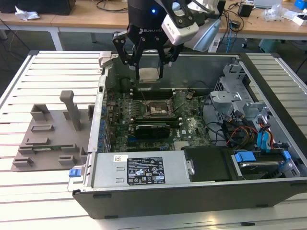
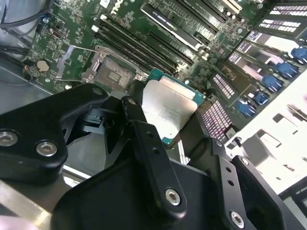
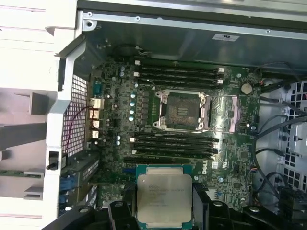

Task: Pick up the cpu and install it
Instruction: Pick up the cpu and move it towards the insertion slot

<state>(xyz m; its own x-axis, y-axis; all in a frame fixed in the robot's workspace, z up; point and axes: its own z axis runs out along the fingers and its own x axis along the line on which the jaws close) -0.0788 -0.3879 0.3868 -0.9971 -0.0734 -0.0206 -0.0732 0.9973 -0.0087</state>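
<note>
Open computer case (image 1: 192, 194) housing motherboard (image 3: 235, 153) with uncovered socket (image 3: 181, 110); tool (image 1: 148, 72) clamps the cpu (image 3: 164, 199) above the board, clear of the socket.

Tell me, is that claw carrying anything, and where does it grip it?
Yes. The gripper holds the cpu, pinched by two opposite edges with its silver top showing, above the motherboard.

electronics lab, cable-strewn workbenches (image 1: 81, 20)
</note>
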